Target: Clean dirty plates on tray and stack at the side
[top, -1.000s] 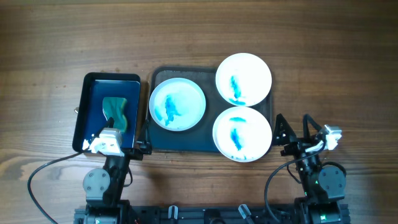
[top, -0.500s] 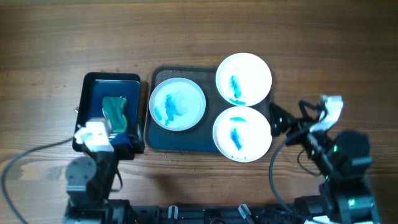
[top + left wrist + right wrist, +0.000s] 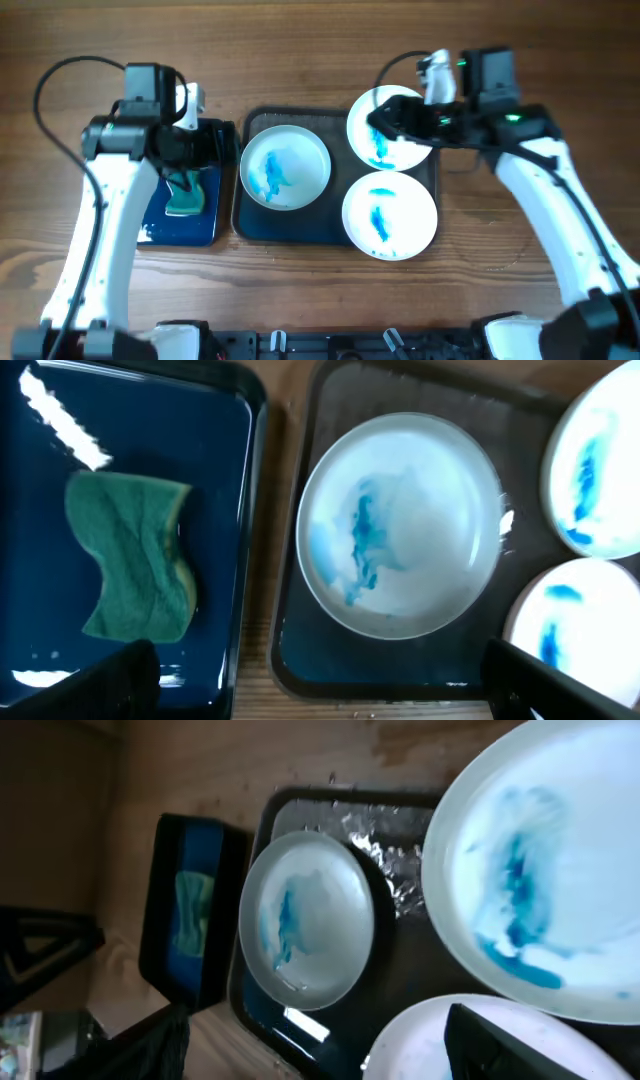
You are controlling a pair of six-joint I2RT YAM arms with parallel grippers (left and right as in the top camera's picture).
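Three white plates with blue-teal smears lie on the dark tray [image 3: 300,228]: one at the left [image 3: 285,167], one at the far right [image 3: 398,150], one at the near right [image 3: 389,215]. My left gripper [image 3: 200,152] is open and empty above the right edge of the small blue tray; its view shows the left plate [image 3: 400,540] between the fingers [image 3: 320,695]. My right gripper [image 3: 385,125] is open and empty above the far right plate [image 3: 540,870]; its view also shows the left plate [image 3: 305,920] and the near right plate [image 3: 450,1040].
A small glossy blue tray [image 3: 165,225] with a green sponge [image 3: 185,190] sits left of the dark tray; it shows in the left wrist view [image 3: 225,510] with the sponge [image 3: 135,555]. Bare wooden table [image 3: 520,240] surrounds both trays.
Both arms have swung up from the table's front edge. The left gripper now hovers over the small tray's right side, the right gripper over the far right plate. The plates have not moved.
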